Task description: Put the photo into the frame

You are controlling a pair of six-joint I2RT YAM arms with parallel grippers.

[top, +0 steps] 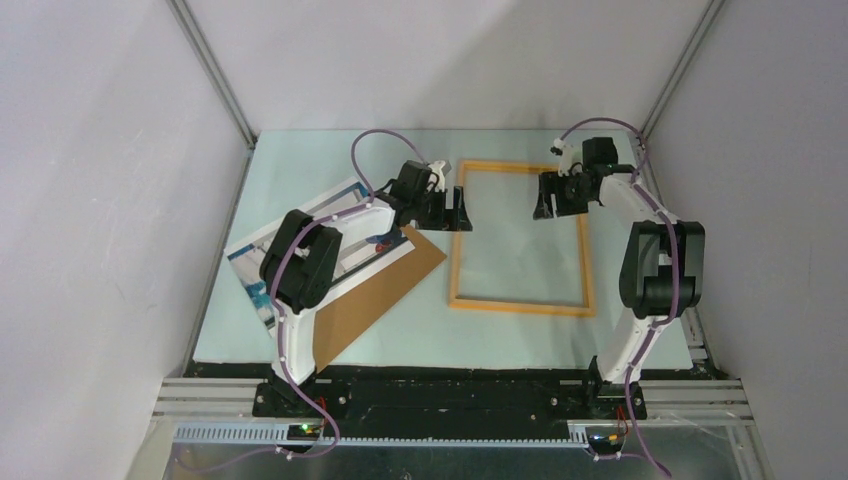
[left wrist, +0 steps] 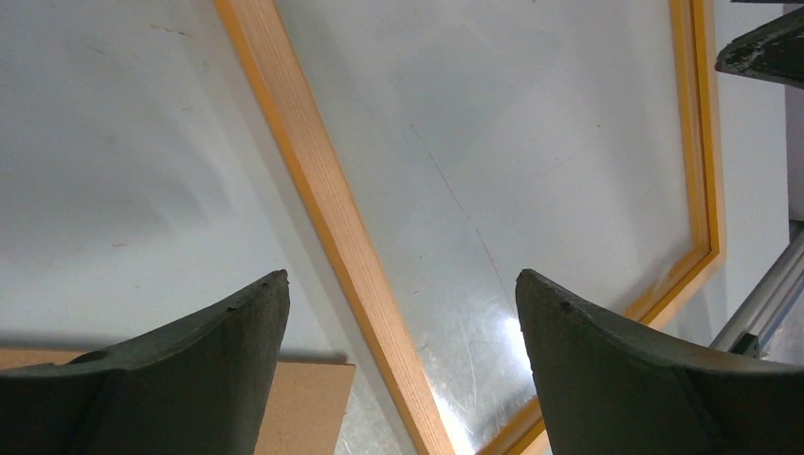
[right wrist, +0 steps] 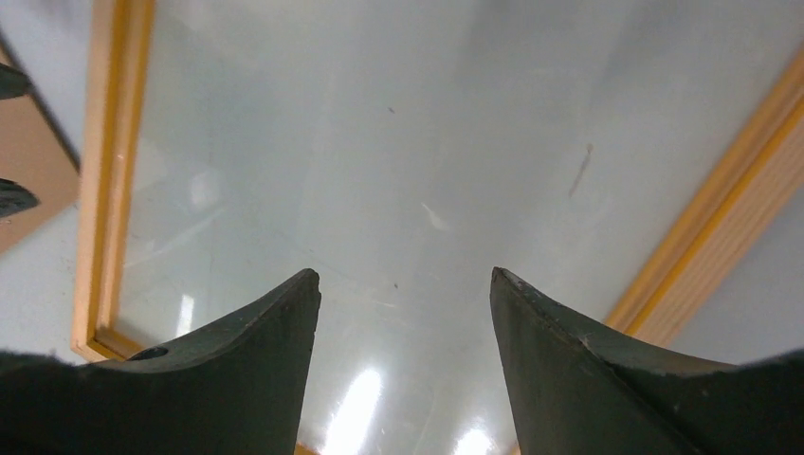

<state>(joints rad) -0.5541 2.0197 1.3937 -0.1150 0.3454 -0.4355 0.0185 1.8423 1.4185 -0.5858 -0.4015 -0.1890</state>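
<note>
On the pale tabletop your photo lies slantwise, left and nearer of the left tool, open-jawed and empty at the frame; the right tool, likewise empty, sits farther off.

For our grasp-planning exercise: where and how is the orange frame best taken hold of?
Probably the left long rail of the frame, from straight above: it lies flat, the rail is narrow, and the open left pincer hangs astride it.
</note>
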